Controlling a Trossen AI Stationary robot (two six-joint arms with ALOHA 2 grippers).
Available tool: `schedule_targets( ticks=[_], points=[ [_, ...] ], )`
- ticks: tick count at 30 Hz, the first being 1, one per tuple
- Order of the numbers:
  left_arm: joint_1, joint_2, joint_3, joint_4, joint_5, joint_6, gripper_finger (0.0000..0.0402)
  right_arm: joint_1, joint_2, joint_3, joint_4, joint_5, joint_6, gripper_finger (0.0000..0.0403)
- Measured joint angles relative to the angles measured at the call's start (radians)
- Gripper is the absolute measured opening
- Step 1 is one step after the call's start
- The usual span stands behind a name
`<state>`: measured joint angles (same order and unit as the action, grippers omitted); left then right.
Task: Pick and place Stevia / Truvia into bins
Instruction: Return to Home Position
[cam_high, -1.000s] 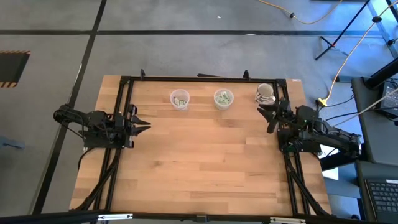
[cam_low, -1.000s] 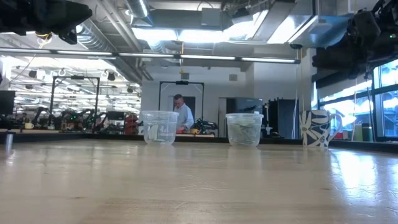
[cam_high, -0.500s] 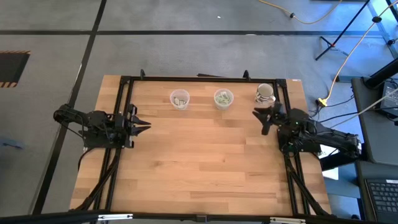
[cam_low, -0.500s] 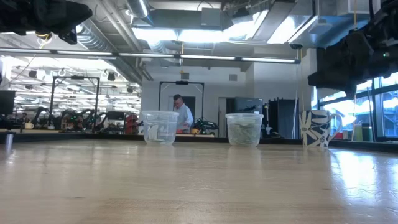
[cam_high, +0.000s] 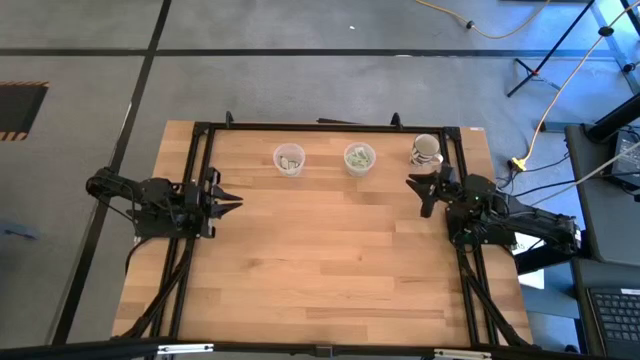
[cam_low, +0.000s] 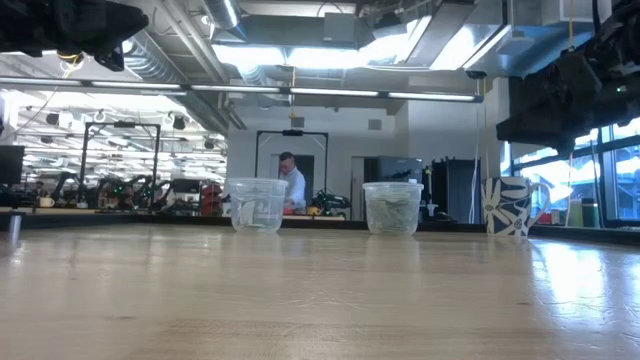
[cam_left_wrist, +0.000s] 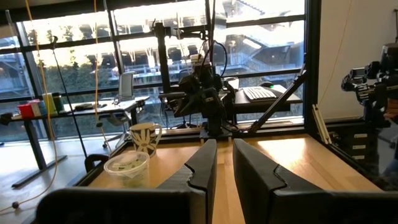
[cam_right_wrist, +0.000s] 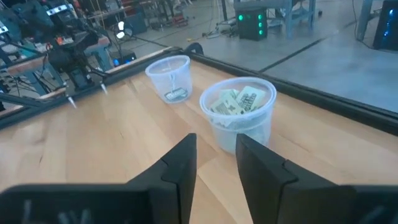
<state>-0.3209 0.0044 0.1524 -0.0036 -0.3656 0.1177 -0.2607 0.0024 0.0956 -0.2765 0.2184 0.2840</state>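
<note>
Sachets with unreadable print lie in the right bin; left jaws and right jaws gape narrowly, empty.

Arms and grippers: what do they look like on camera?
The left arm and right arm are black, built of blocky jointed links; black cables loop off the left one's outer end. The left gripper and right gripper each end in two dark tapering fingers. In the wrist views these look matte and flat-sided, with a stepped inner edge. No markings show.
</note>
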Motion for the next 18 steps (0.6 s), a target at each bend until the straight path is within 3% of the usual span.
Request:
schedule_targets(
  ticks=[10,18],
  points=[
    [0.0,0.0,0.0,-0.019,-0.002,0.046,0.0047,0.0,0.0,0.0,0.001,-0.002,-0.054,0.0116],
    [0.0,0.002,0.0,-0.098,0.014,-0.066,0.0047,0.0,0.0,0.0,0.002,-0.002,-0.031,0.0116]
  ],
)
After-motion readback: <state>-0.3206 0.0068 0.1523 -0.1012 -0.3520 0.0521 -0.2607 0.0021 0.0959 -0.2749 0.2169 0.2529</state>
